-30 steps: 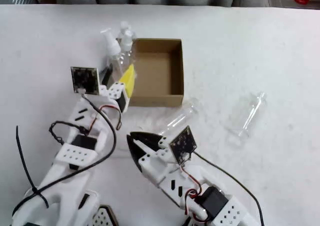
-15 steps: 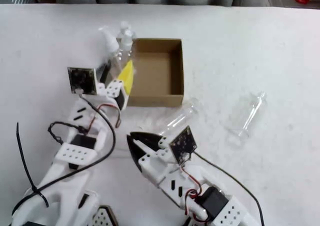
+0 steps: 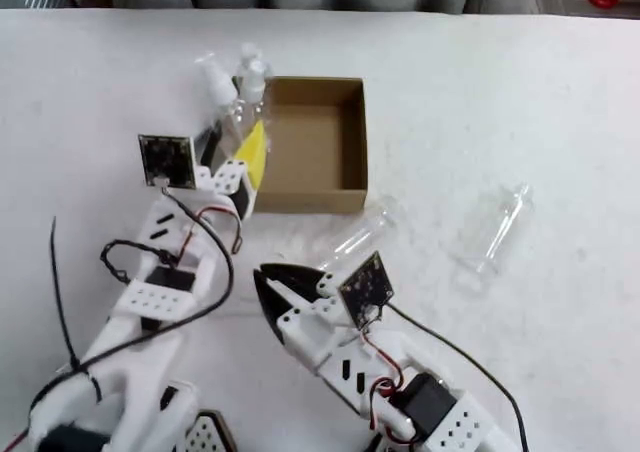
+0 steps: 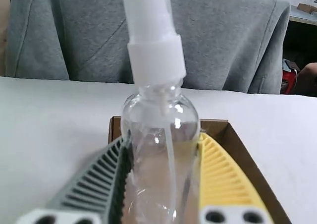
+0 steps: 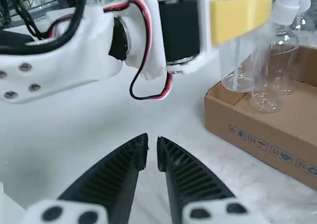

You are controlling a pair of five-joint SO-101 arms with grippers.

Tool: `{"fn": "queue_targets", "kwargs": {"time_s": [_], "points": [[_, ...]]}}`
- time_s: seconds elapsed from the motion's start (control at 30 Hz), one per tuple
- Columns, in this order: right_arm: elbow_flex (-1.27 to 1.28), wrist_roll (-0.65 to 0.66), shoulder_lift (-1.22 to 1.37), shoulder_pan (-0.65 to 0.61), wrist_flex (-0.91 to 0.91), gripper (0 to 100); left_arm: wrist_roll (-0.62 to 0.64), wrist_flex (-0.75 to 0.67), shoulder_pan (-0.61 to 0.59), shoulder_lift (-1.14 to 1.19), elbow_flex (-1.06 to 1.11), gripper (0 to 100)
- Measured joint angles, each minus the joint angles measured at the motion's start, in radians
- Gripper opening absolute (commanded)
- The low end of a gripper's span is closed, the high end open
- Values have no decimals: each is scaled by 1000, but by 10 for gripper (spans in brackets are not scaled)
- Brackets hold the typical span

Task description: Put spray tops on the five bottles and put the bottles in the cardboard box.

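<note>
My left gripper [image 4: 161, 184] is shut on a clear bottle [image 4: 159, 144] with a white spray top [image 4: 153, 45], gripping it upright between the grey and yellow fingers. In the high view this gripper [image 3: 235, 150] holds the bottle [image 3: 222, 97] at the left wall of the cardboard box [image 3: 345, 187]. Two more capped bottles [image 3: 252, 72] stand at the box's far left corner. Two uncapped clear bottles lie on the table, one [image 3: 362, 234] just in front of the box and one [image 3: 495, 230] to the right. My right gripper [image 5: 152, 152] is slightly open and holds nothing, low over the table in front of the box [image 5: 262, 130].
The left arm's body [image 3: 160, 282] and the right arm's body [image 3: 380, 362] fill the near part of the white table [image 3: 520, 92]. A grey upholstered seat back [image 4: 223, 40] stands beyond the table's far edge.
My left gripper has shifted the held bottle slightly toward the far left. The right arm has not moved.
</note>
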Motion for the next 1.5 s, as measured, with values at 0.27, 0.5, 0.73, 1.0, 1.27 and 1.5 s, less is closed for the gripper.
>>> {"fn": "queue_targets", "kwargs": {"time_s": [0.27,0.5,0.73,1.0,1.27,1.5], "points": [[0,0,0,0,0,15,0,-212,-15,207,0,21],[0,0,0,0,0,15,0,-216,-15,218,2,21],[0,0,0,0,0,15,0,-218,-15,218,29,21],[0,0,0,0,0,15,0,-242,-15,292,29,21],[0,0,0,0,0,16,0,-367,-15,416,29,21],[0,0,0,0,0,17,0,-390,-15,462,29,21]]}}
